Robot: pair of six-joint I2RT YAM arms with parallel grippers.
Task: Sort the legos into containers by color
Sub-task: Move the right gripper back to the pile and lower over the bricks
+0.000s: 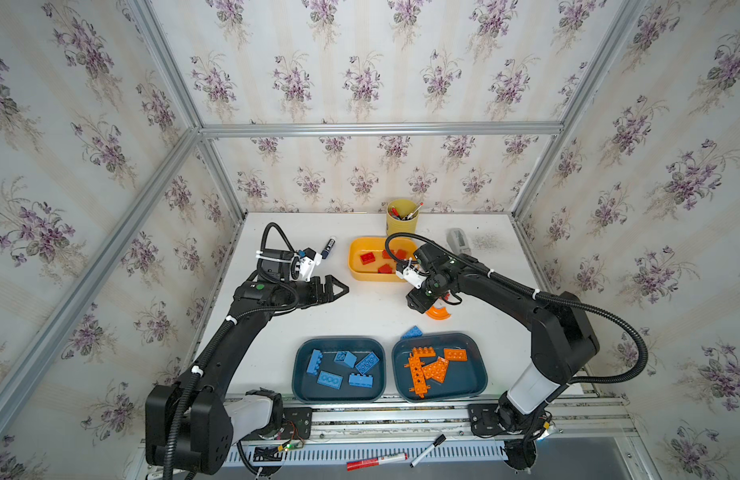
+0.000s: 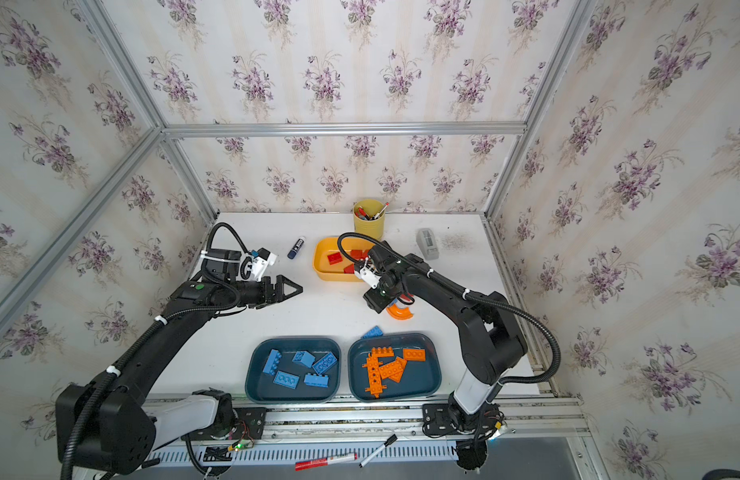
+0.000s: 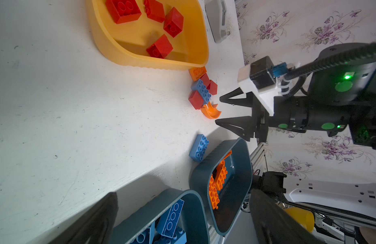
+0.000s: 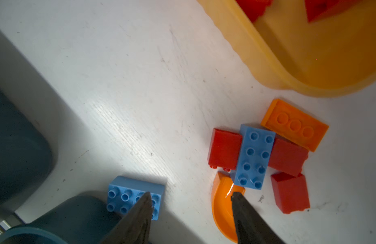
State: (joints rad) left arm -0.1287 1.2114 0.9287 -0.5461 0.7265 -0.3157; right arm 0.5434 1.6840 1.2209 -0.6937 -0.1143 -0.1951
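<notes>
right wrist: orange brick (image 4: 294, 124) hidden overhead

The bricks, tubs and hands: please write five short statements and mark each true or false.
1. Every brick visible in the yellow tub is red. True.
2. The right hand grips the curved orange piece. False: its jaws stand apart, empty.
3. All blue bricks are in tubs. False: the piled blue brick and the lone blue brick lie on the table.
4. The left hand is open and empty. True.
5. One teal tub holds only orange bricks. True.
</notes>
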